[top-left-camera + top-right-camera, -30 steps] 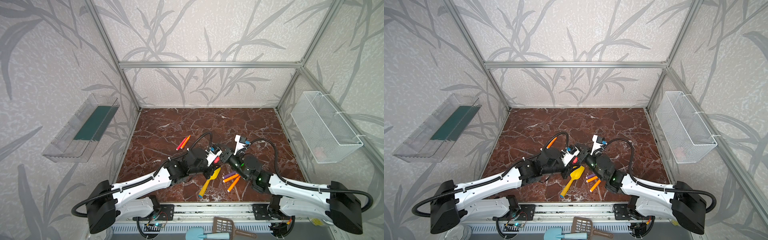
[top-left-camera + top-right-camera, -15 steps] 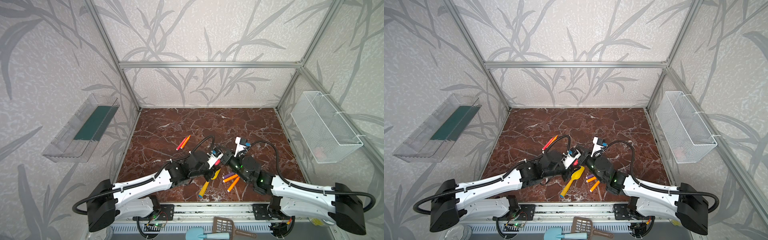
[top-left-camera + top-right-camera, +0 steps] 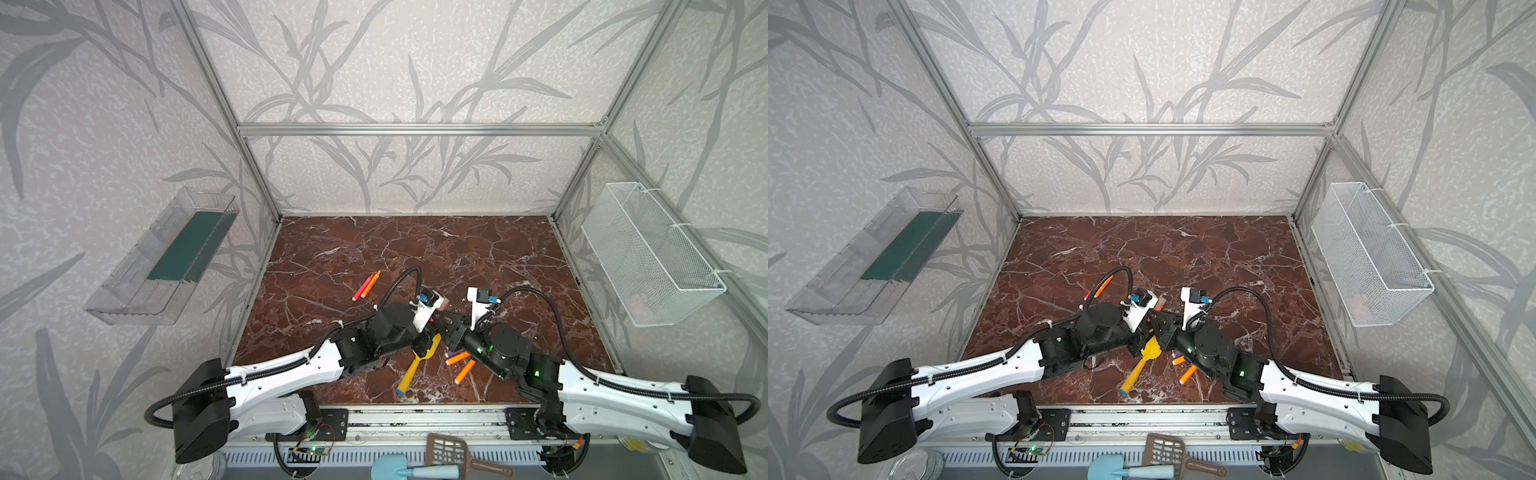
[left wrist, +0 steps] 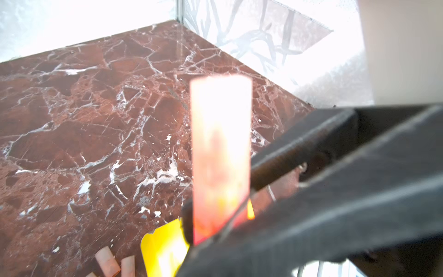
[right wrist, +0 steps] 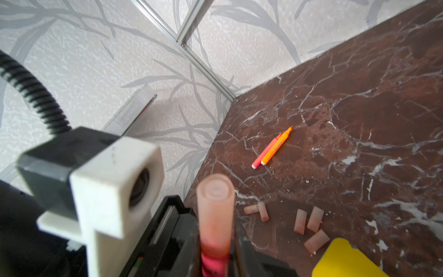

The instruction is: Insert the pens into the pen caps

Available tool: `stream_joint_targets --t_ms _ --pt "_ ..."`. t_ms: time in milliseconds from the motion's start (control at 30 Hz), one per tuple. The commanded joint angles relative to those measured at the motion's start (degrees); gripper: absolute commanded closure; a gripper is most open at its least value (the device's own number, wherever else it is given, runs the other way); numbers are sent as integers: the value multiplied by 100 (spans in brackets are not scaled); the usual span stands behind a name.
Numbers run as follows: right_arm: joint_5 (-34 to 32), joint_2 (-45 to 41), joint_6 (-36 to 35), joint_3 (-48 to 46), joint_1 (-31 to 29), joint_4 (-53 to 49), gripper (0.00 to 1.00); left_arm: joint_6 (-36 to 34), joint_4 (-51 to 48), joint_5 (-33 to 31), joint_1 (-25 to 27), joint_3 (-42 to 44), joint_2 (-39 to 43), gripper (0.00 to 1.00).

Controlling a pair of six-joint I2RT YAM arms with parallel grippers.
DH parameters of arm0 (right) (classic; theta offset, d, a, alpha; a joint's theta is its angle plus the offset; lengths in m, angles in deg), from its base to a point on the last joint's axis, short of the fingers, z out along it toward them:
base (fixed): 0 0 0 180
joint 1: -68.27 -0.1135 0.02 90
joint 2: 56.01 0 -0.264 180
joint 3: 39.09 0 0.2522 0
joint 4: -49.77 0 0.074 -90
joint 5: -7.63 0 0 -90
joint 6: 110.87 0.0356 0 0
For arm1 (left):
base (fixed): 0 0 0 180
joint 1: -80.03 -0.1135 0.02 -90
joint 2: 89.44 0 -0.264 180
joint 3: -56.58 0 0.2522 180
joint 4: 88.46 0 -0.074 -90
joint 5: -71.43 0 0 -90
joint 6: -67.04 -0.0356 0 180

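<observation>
Grippers have met over the counter (image 3: 374, 249); cap (image 5: 215, 211) now seated on red-pink pen (image 5: 212, 262); left gripper (image 3: 432, 321) clamped on it; right gripper (image 5: 215, 249) hold cannot be told; five loose caps (image 5: 300, 220) remain.

Right gripper (image 3: 444, 323) now sits close beside left gripper (image 3: 436, 313) and its pen cap (image 4: 220, 148); the two were already together a second ago.
</observation>
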Motion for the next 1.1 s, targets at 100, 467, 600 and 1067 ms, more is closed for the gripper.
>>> stream_joint_targets --t_ms 100,467,600,1067 --pt "150 161 -280 -147 -45 -665 73 231 1094 -248 -12 -74 124 100" --pt "43 457 -250 -66 -39 -480 67 100 1479 448 133 32 71 100" --pt "86 480 -243 -71 -40 -423 83 50 1480 466 132 28 52 100" --pt "-21 255 -283 -216 398 -744 100 196 1164 251 125 -98 -245 66"
